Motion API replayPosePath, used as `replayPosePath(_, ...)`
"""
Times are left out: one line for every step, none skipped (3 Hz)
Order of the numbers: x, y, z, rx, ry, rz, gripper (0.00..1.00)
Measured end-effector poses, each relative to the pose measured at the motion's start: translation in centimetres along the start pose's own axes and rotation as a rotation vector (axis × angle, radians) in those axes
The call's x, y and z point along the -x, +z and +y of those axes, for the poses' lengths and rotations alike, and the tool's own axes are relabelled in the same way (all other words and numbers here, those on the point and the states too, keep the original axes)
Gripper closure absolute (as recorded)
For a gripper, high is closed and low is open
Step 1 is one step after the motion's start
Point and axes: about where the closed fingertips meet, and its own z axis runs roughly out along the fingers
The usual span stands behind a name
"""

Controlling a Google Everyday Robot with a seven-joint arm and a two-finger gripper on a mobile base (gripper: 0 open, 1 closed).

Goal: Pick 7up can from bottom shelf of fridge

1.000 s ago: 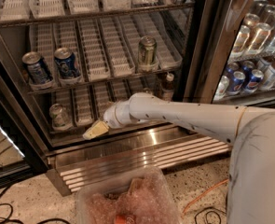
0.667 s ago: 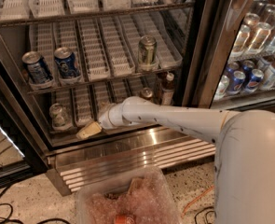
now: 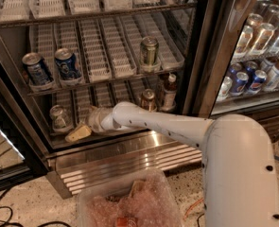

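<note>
The fridge [image 3: 201, 41] stands open. The 7up can [image 3: 59, 117], pale grey-green with a silver top, stands upright at the left of the bottom shelf [image 3: 106, 94] in a white lane tray. My gripper [image 3: 77, 133] is at the shelf's front edge, just right of and below the can and close to it. The white arm [image 3: 162, 124] reaches in from the right. A brownish-copper can [image 3: 148, 99] and a dark bottle [image 3: 169, 91] stand further right on the same shelf.
Two blue Pepsi cans [image 3: 35, 70] [image 3: 67, 64] and a greenish can [image 3: 149, 51] are on the shelf above. The ribbed steel base [image 3: 129, 161] lies below. A neighbouring cooler [image 3: 257, 56] full of cans is on the right. A clear bin of bubble wrap [image 3: 129, 205] sits on the floor.
The gripper has moved left along the bottom shelf's front edge, closer to the 7up can. The cans have not moved.
</note>
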Motion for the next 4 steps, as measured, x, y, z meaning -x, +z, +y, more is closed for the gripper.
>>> replayPosePath(1.7, 2.0, 1.2, 0.051, -0.027, -0.042, 0.00)
replayPosePath(1.8, 1.9, 1.4, 0.049, -0.033, -0.044, 0.00)
replayPosePath(2.3, 2.7, 1.3, 0.062, -0.044, -0.083, 0.00)
replayPosePath(3.2, 4.1, 1.1, 0.080, -0.066, -0.132, 0.00)
